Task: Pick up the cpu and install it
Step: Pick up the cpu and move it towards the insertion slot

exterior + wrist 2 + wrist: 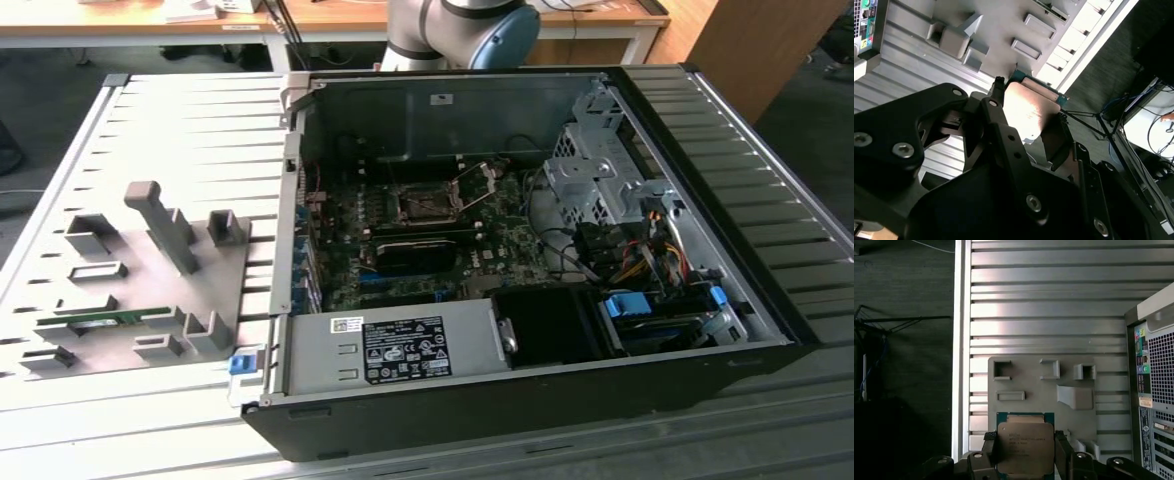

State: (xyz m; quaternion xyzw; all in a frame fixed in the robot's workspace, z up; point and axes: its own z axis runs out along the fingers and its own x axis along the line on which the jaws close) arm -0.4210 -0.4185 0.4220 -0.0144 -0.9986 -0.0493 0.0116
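Gripping the cpu point(1025, 445) by two opposite edges, with the claw point(1025, 462) closed to chip width. Holding it flat, clear above the grey fixture plate point(1044, 390) on the tabletop point(1054, 315), computer case point(1154, 390) alongside.

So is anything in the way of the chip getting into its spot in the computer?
Nothing visible. The end effector grips the cpu above the grey table. In the exterior view the computer case is open and the socket lies bare, its metal frame lifted.
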